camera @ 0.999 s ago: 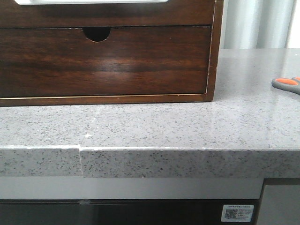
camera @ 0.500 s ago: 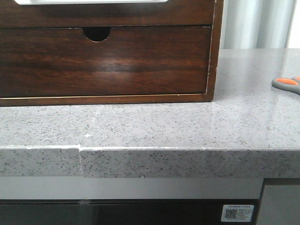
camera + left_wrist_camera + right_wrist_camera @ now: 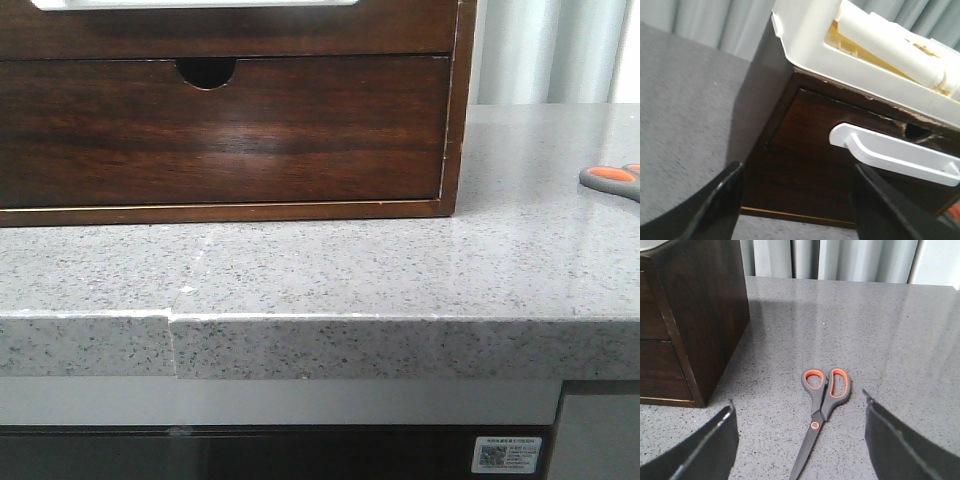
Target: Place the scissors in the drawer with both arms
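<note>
The scissors [image 3: 822, 395], grey with orange-lined loops, lie flat on the grey stone counter, blades pointing toward my right gripper [image 3: 799, 405]. That gripper is open, a finger on either side of the blades, touching nothing. In the front view only the scissors' handles [image 3: 612, 178] show, at the right edge. The drawer [image 3: 230, 30] is the upper dark glossy front of the wooden cabinet and sits closed. My left gripper [image 3: 797, 169] is open in front of the cabinet's left front corner [image 3: 805, 150], holding nothing. Neither gripper appears in the front view.
Below it is a second drawer front with a half-round finger notch [image 3: 206, 72]. A white tray [image 3: 840, 65] holding cream-coloured items sits on top of the cabinet. The counter's front edge [image 3: 330, 345] runs close to the cabinet. Curtains hang behind.
</note>
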You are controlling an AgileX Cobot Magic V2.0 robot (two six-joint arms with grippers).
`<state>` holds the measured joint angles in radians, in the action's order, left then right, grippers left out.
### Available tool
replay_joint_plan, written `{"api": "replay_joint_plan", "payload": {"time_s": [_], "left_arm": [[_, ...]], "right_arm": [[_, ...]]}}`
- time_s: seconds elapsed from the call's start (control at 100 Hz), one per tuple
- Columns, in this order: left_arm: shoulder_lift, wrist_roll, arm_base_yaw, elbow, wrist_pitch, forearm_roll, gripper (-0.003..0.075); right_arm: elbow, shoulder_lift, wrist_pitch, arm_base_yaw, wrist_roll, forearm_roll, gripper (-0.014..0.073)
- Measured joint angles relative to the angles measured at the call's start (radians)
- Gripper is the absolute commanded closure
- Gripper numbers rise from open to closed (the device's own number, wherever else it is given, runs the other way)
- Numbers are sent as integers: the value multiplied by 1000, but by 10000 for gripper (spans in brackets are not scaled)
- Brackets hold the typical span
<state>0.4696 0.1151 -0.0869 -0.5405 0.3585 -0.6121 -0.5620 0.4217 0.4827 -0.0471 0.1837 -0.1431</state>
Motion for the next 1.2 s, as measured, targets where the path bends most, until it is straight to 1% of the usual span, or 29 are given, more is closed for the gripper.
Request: {"api": "replay_joint_plan", "payload": {"time_s": [0.09, 0.22, 0.33, 0.4, 0.58, 0.65, 0.7, 0.76, 0.83, 1.009, 1.199], "left_arm": [[50, 0, 0, 0, 21, -142, 300], [136, 2, 0, 0, 56, -282, 300], [217, 58, 0, 0, 73, -430, 300], [265, 135, 0, 0, 85, -556, 300], [387, 409, 0, 0, 138, -922, 300], [434, 506, 0, 0, 173, -1046, 300], [468, 567, 0, 0, 201, -1106, 300], [507, 613, 0, -4, 234, -1139, 300], [556, 636, 0, -20, 270, -1157, 300], [675, 668, 0, -98, 382, -1163, 300], [757, 686, 0, -175, 435, -1165, 300]], "right_arm": [[0, 0, 0, 0, 0, -7, 112], [0, 0, 0, 0, 0, -22, 112], [0, 0, 0, 0, 0, -26, 112], [0, 0, 0, 0, 0, -27, 112], [0, 0, 0, 0, 0, -28, 112], [0, 0, 0, 0, 0, -28, 112], [0, 0, -2, 0, 0, -28, 112], [0, 0, -2, 0, 0, -28, 112], [0, 0, -2, 0, 0, -28, 112], [0, 0, -2, 0, 0, -28, 112], [0, 0, -2, 0, 0, -29, 112]]}}
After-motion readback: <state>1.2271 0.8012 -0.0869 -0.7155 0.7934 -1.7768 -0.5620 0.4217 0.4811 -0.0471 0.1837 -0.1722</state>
